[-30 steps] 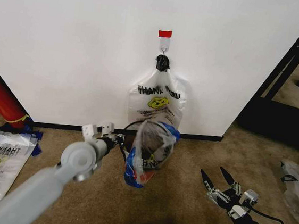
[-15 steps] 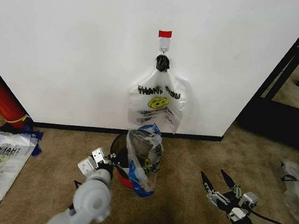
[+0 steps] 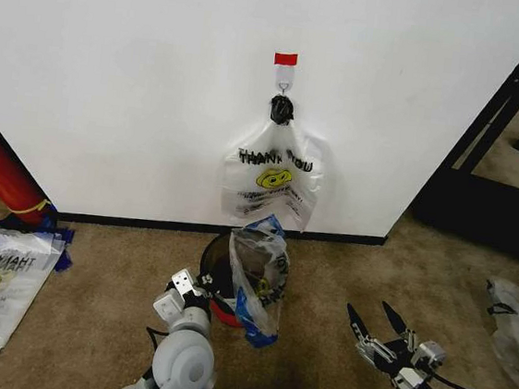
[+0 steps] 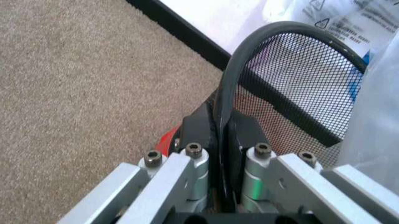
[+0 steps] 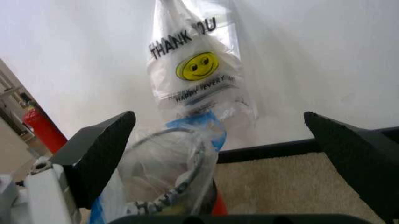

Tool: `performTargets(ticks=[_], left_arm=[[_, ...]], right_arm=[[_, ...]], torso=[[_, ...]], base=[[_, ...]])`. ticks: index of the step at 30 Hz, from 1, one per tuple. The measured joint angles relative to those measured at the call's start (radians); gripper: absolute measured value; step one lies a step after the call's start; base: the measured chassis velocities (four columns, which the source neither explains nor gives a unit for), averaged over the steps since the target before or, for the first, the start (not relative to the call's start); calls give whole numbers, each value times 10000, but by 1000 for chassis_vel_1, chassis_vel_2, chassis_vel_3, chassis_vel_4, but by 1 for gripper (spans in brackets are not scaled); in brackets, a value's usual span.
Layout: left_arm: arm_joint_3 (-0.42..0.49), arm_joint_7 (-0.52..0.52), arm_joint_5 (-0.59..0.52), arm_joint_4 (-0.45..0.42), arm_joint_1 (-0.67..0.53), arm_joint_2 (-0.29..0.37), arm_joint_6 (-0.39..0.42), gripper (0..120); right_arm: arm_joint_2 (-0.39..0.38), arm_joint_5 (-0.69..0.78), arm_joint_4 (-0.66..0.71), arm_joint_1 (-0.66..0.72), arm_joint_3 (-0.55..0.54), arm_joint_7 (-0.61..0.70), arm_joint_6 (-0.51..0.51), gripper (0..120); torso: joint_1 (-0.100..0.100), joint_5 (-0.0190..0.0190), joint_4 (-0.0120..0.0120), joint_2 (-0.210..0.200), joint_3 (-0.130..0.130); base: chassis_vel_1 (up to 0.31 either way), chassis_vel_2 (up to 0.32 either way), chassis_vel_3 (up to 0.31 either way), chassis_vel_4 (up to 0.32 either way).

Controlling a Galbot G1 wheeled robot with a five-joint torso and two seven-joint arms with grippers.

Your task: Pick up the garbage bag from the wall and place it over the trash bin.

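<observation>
Low in the middle of the head view, the left gripper (image 3: pixel 196 285) has its fingers clamped on the trash bin (image 3: pixel 222 284) rim, so it should hold steady while the garbage bag (image 3: pixel 259 269), draped over the right side, gets spread. The right gripper (image 3: pixel 375 329), lower right, has its fingers apart. One bin, one bag on it, one bag on the wall hook (image 3: pixel 284 88)

Left gripper (image 4: pixel 219 140) clamped on trash bin (image 3: pixel 216 262) rim, arm low. Right gripper (image 3: pixel 375 324) right of bin, fingers spread, idle.
</observation>
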Motion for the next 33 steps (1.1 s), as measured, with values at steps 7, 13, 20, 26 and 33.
performTargets(ticks=[7,13,20,26,33], left_arm=[[-161,-98,-1,-206,139,73,526,27],[-395,-82,145,-615,210,267,723,47],[-880,548,1466,-1645,554,1213,502,73],[-715,1675,3123,-2309,1043,2222,-224,94],[106,2789,3805,-2062,639,2674,-280,100]], right_arm=[[8,459,148,-50,-60,467,-118,100],[-30,293,440,3,-60,895,-233,100],[-240,-1302,1572,214,-160,2892,-1541,100],[-402,-1696,3483,542,-713,6063,-4391,100],[-1045,-2114,3815,760,-872,7096,-5105,100]], torso=[[0,0,0,0,0],[0,-2,0,0,0],[2,-1,1,0,1],[1,-3,8,0,0],[1,0,-5,0,1]], base=[[0,0,0,0],[0,0,0,0],[0,0,0,0],[0,0,0,0],[0,0,0,0]])
